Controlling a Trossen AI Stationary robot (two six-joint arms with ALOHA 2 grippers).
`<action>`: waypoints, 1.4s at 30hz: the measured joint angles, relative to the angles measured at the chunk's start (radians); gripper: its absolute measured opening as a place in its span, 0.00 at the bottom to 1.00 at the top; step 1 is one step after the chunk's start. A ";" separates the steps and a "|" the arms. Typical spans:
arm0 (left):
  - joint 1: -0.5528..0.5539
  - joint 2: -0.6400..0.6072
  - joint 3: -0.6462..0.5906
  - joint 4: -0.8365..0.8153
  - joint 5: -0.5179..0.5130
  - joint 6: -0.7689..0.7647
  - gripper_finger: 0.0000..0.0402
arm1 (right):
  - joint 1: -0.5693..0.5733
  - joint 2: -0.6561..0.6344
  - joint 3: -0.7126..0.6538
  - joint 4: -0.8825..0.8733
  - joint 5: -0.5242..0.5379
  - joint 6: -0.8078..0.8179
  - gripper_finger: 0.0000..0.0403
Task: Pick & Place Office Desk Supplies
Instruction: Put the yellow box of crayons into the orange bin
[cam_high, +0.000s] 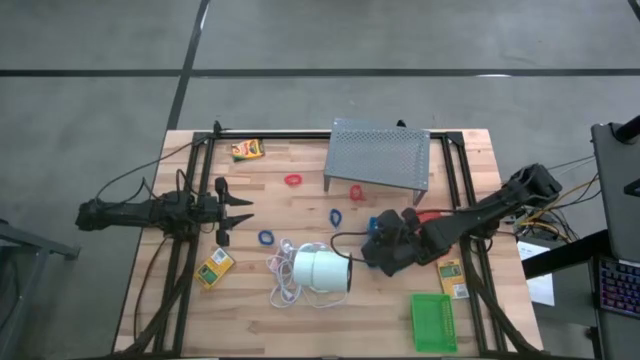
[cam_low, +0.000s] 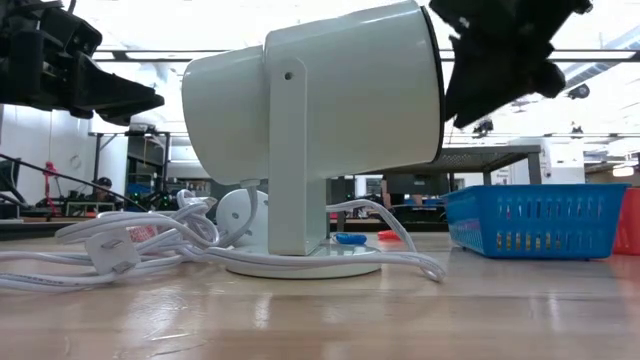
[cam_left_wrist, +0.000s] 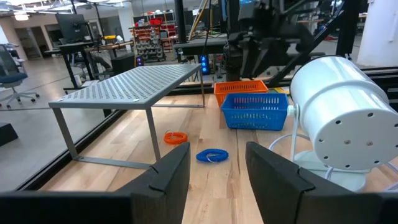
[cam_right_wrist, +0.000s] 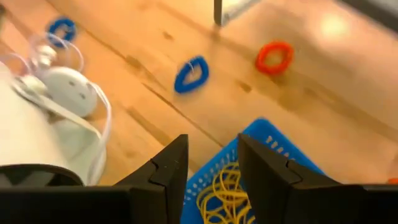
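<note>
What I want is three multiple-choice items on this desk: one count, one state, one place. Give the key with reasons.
1. How many yellow-orange boxes are on the table?
A one
B three
C five

2. The left gripper has its jaws:
A shut on a box
B shut with nothing in them
C open and empty

3. The tan rubber bands lie:
A in the blue tray
B on the boxes
C in the left gripper

Key:
1 B, the high view shows three.
2 C, the left wrist view shows a clear gap.
3 A, the right wrist view shows them inside it.
</note>
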 joint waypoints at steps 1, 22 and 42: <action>0.000 0.000 0.000 0.000 0.000 0.000 0.40 | 0.010 -0.004 0.002 0.003 0.025 -0.001 0.34; 0.000 0.000 0.000 0.000 0.000 0.000 0.40 | 0.170 -0.434 -0.394 0.772 0.207 -0.939 0.34; 0.000 0.000 0.000 0.000 0.000 0.000 0.40 | 0.028 -1.183 -0.878 1.070 0.025 -1.277 0.34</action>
